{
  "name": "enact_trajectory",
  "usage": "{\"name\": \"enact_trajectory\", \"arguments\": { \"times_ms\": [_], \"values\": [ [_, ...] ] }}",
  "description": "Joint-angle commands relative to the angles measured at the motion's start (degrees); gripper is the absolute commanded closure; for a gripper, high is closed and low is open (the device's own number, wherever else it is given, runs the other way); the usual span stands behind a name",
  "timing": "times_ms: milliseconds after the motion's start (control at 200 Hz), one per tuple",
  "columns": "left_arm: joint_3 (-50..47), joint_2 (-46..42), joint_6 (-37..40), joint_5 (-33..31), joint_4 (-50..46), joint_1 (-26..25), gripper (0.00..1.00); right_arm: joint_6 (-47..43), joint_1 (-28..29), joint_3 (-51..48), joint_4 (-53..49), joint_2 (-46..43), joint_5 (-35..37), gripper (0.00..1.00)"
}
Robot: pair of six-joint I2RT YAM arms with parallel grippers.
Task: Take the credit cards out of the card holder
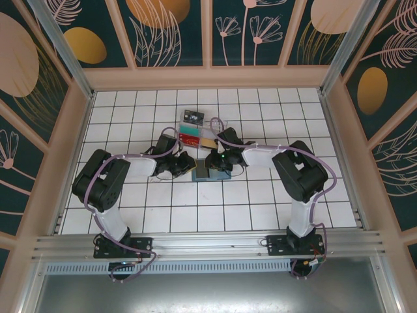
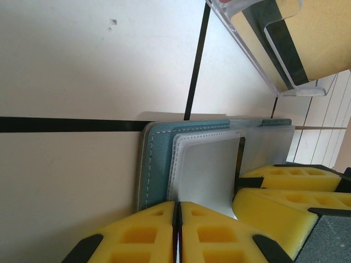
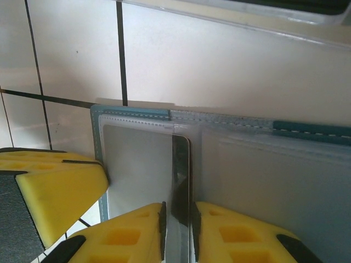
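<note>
A white tiled table [image 1: 130, 215] sits inside walls of dark floral panels [image 1: 169, 26]. The teal card holder [image 2: 159, 164] lies open and flat directly under both pincers, which meet over it mid-table. The right gripper [image 3: 178, 212] has its yellow pads parted over the edge of a thin credit card [image 3: 180, 175] that lies flat in a clear pocket; the card's colour cannot be told. The left gripper [image 2: 176, 211] has its pads pressed together at the holder's stitched edge, just beside the right one. Beyond both fingertips lies a clear plastic tray [image 2: 247, 49], and past that a small black card [image 1: 193, 117].
</note>
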Motion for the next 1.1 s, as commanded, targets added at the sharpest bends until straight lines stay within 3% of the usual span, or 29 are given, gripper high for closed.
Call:
{"name": "enact_trajectory", "arguments": {
  "times_ms": [0,195,601,696,746,1091],
  "values": [
    [-0.4,2.0,1.1,-1.0,-2.1,-0.3,0.87,-1.7,0.6,0.7,-1.4,2.1,-1.1,0.77],
    [-0.5,2.5,1.1,-0.1,-1.6,-0.8,0.88,-2.4,0.6,0.2,1.8,2.1,-4.7,0.84],
    [-1.1,3.7,-0.1,0.6,0.2,-2.8,0.90,-2.3,0.7,1.3,0.9,4.0,-3.7,0.84],
    [-1.0,3.4,0.1,-0.1,-0.6,-2.8,0.90,-2.1,0.7,1.3,0.9,3.8,-3.4,0.95],
    [-0.5,2.9,0.4,-0.8,-1.4,-2.8,0.89,-2.1,0.6,1.1,0.9,3.2,-3.5,1.00],
    [3.0,1.5,2.3,-4.2,-5.4,-2.8,0.75,-2.1,-2.3,-3.4,0.1,-4.5,-6.5,1.00]
  ]
}}
